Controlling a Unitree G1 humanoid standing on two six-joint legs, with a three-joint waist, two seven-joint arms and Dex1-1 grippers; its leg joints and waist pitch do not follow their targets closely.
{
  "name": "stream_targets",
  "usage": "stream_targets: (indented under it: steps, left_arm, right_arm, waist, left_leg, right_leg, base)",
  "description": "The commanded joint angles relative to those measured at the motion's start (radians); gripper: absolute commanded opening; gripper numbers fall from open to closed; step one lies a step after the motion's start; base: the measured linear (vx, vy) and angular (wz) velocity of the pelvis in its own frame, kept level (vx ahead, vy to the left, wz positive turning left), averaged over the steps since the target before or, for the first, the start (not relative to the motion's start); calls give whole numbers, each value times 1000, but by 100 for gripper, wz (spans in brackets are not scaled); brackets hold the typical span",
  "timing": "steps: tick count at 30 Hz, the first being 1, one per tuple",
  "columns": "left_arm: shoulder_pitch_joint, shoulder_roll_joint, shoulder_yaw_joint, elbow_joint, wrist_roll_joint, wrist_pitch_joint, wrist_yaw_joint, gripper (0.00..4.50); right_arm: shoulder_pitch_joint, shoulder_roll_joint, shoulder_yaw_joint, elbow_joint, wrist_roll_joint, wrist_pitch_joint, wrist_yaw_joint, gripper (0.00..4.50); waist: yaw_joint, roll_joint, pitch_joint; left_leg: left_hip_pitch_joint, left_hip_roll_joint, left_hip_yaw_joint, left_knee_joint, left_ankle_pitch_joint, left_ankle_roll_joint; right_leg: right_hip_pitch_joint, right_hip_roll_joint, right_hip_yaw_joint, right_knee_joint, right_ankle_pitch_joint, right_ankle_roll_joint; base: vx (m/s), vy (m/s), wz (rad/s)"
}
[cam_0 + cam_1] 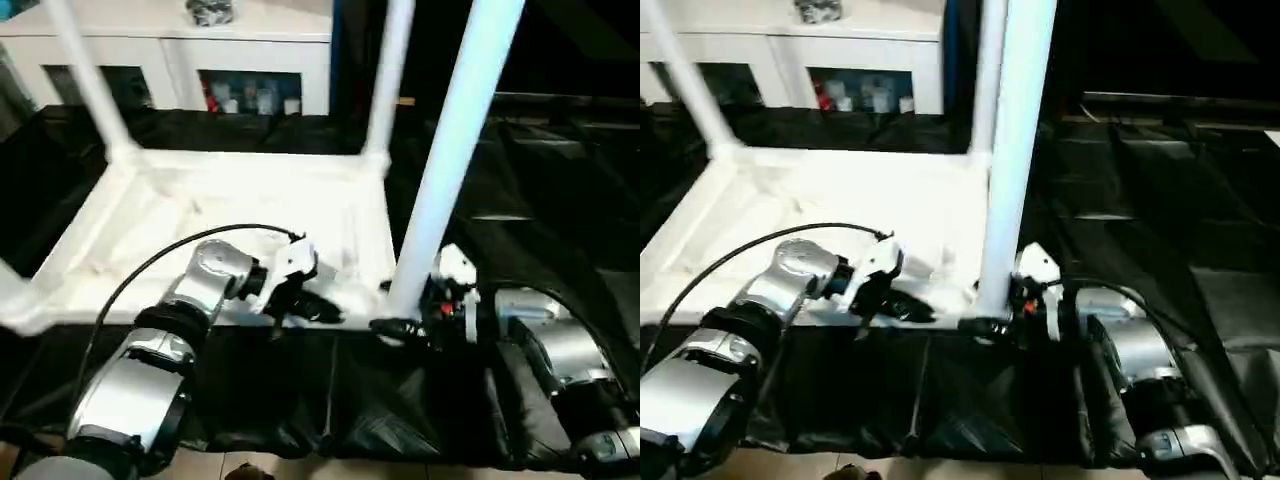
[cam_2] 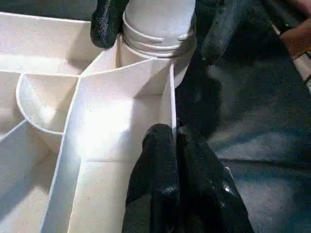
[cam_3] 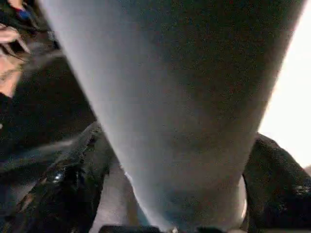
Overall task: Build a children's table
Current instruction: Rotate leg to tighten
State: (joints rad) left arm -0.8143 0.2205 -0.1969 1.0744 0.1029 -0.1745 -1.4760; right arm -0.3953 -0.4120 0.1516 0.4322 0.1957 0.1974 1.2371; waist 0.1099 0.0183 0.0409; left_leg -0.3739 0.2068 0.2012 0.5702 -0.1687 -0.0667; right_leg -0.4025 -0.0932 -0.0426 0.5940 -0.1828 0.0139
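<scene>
While the tabletop [image 1: 250,215] lies ribbed side up on the black-draped counter [image 1: 560,230], the left end effector [image 1: 300,300], fingers closed together, rests at its near rim. Fingers spread wide, the right end effector [image 1: 400,325] straddles the near-corner leg [image 1: 450,160]; dark, bare counter extends beyond.

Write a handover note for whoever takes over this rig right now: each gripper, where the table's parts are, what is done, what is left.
Left gripper: shut on the tabletop rim, beside the near right corner.
Right gripper: open around the base of the near right leg.
Tabletop lies underside up on the black cloth.
Done: far left leg and far right leg stand in their sockets.
Left: the near right leg's ridged collar shows above its socket, so it probably needs more seating. Check the near left corner, which is at the picture's edge.
</scene>
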Motion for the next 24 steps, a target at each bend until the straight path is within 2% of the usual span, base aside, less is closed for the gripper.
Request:
stream_targets:
  steps: [1, 3, 4, 7, 8, 12, 14, 15, 16, 17, 19, 20, 21, 22, 24]
  left_arm:
    - [0, -30, -23, -41, -29, -19, -44, 0]
    - [4, -26, -24, -45, -27, -18, -57, 0]
    - [7, -25, -23, -46, -25, -18, -63, 0]
    - [9, -22, -25, -47, -25, -18, -67, 0]
    - [11, -20, -27, -48, -24, -18, -71, 0]
    - [16, -21, -27, -51, -24, -13, -70, 0]
    - [18, -29, -19, -46, -19, -7, -23, 0]
    - [16, -34, -17, -41, -12, 1, 11, 0]
    - [10, -44, -15, -28, 7, 7, 89, 0]
    - [5, -51, -10, -20, 10, 11, 123, 0]
    - [-2, -69, 1, -11, 8, 28, 177, 0]
    - [-8, -86, 7, -4, 7, 36, 222, 0]
    - [-12, -104, 7, 0, 8, 47, 255, 0]
    - [-16, -121, 7, 4, 11, 57, 287, 0]
    - [-25, -163, 13, 15, 12, 80, 369, 0]
  right_arm:
    - [9, 12, 64, -27, -4, 28, 38, 339]
    - [11, 9, 68, -31, -1, 35, 53, 326]
    - [13, 8, 69, -34, -1, 36, 59, 309]
    - [15, 7, 69, -37, 0, 38, 63, 295]
    - [18, 6, 71, -40, 2, 41, 65, 273]
    - [28, 7, 75, -53, 7, 49, 66, 269]
    - [37, 29, 56, -56, 7, 41, 15, 262]
    - [36, 48, 40, -43, -3, 32, -41, 262]
    - [31, 80, 14, -15, -27, 2, -139, 261]
    - [25, 95, 4, 3, -41, -4, -189, 261]
    - [7, 127, -17, 48, -71, -4, -309, 259]
    - [-7, 153, -35, 81, -88, 3, -401, 259]
    - [-17, 180, -53, 104, -91, 7, -468, 259]
    - [-25, 206, -72, 122, -88, 13, -526, 259]
    - [-45, 257, -99, 155, -94, 24, -647, 259]
  waist:
    - [0, -13, -58]
    - [2, -16, -58]
    - [3, -15, -59]
    - [5, -15, -59]
    - [4, -16, -59]
    - [5, -17, -60]
    - [5, -19, -59]
    - [6, -16, -58]
    - [2, -16, -54]
    - [-2, -17, -51]
    - [-6, -17, -48]
    - [-15, -18, -46]
    - [-19, -19, -46]
    - [-28, -14, -43]
    - [-36, -12, -45]
  left_leg:
    - [19, 29, -7, -59, -227, 72]
    - [17, 29, -8, -59, -223, 72]
    - [17, 29, -8, -58, -216, 73]
    - [17, 28, -8, -58, -210, 73]
    - [16, 28, -8, -58, -208, 73]
    - [16, 28, -8, -57, -204, 74]
    - [16, 28, -7, -56, -201, 75]
    - [16, 28, -8, -58, -202, 69]
    - [16, 27, -8, -61, -228, 57]
    - [19, 26, -10, -66, -266, 38]
    - [23, 25, -12, -69, -300, 20]
    - [26, 21, -18, -73, -342, -5]
    - [27, 22, -19, -74, -348, -9]
    - [27, 22, -21, -77, -360, -19]
    - [28, 20, -26, -78, -379, -25]
  right_leg:
    - [45, -48, 26, -63, -147, -280]
    - [47, -49, 26, -61, -142, -279]
    - [47, -49, 26, -61, -137, -277]
    - [46, -49, 26, -60, -133, -277]
    - [47, -49, 25, -60, -134, -275]
    - [47, -48, 26, -59, -130, -274]
    - [47, -49, 26, -59, -128, -273]
    - [45, -50, 26, -60, -140, -269]
    - [42, -49, 26, -65, -183, -259]
    - [41, -50, 25, -73, -262, -240]
    - [37, -53, 26, -82, -342, -218]
    - [35, -54, 24, -92, -449, -185]
    - [33, -55, 25, -94, -466, -177]
    - [28, -54, 26, -98, -488, -165]
    - [29, -54, 23, -101, -506, -153]
  base:
    - [0, 0, 0]
    - [0, 0, 0]
    - [0, 0, 0]
    - [0, 0, 0]
    - [0, 0, 0]
    - [0, 0, 0]
    - [0, 0, 0]
    - [0, 0, 0]
    - [0, 0, 0]
    - [0, 0, 0]
    - [0, 0, 0]
    - [0, 0, 0]
    - [0, 0, 0]
    - [0, 0, 0]
    - [0, 0, 0]
